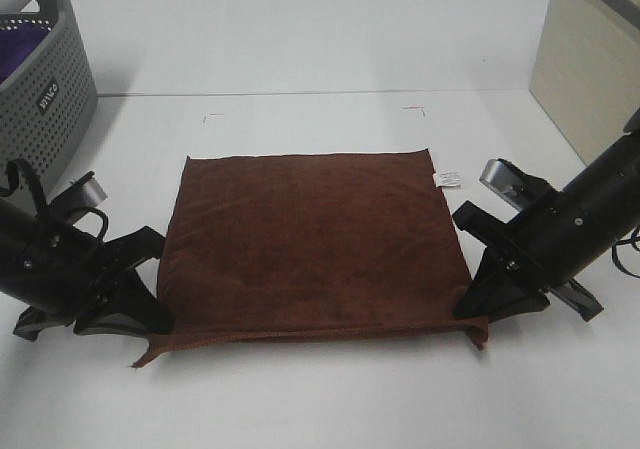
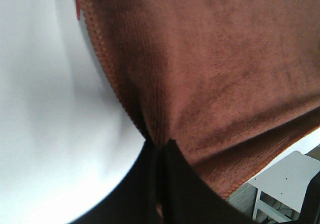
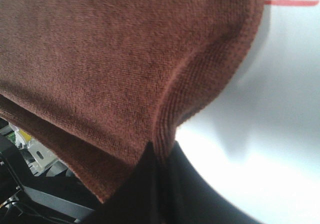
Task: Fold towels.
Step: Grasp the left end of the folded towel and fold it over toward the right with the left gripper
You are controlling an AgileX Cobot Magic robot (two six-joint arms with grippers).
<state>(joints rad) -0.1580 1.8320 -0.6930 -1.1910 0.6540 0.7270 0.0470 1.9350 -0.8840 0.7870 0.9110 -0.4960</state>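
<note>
The dark reddish-brown towel (image 1: pixel 310 239) lies spread on the white table (image 1: pixel 330 399), with its small white tag (image 1: pixel 446 178) at the far right edge. My left gripper (image 1: pixel 160 321) is shut on the towel's near left corner. My right gripper (image 1: pixel 472 311) is shut on the near right corner. The near edge is raised slightly off the table between them. In the left wrist view the black fingers (image 2: pixel 175 184) pinch the towel's hem (image 2: pixel 225 59). In the right wrist view the fingers (image 3: pixel 150 184) pinch the hem (image 3: pixel 100 49) the same way.
A grey perforated basket (image 1: pixel 45 89) holding a purple cloth (image 1: pixel 20 49) stands at the far left. A beige cabinet (image 1: pixel 590 59) stands at the far right. A red mark (image 3: pixel 290 2) is on the table by the right gripper.
</note>
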